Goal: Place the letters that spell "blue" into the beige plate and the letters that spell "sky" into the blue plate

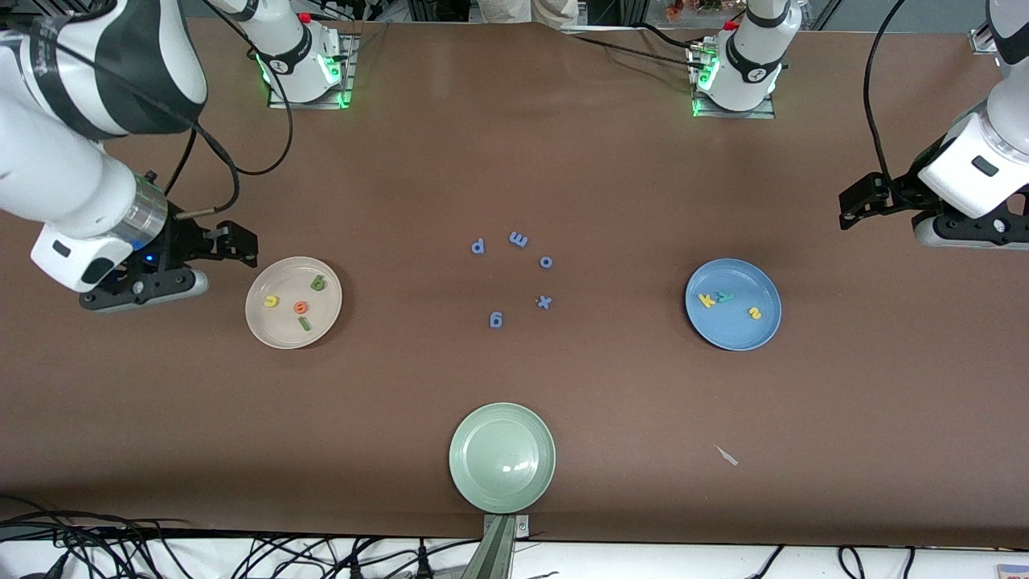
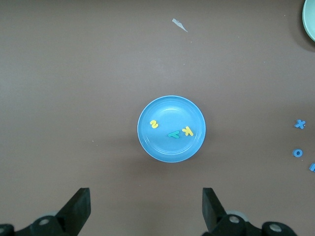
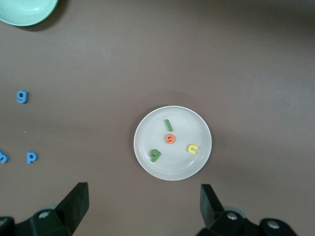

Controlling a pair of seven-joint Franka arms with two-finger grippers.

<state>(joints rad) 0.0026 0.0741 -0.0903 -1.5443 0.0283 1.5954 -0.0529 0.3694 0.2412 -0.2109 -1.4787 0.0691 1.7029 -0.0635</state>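
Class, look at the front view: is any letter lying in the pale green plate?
No, the pale green plate holds nothing.

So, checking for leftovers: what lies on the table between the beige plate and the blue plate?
Five blue-purple letters, loose on the table, in the front view: p, m, o, x, g, between the beige plate and blue plate.

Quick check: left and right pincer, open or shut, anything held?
Left pincer: open, holding nothing, up toward its end of the table.
Right pincer: open, holding nothing, beside the beige plate.
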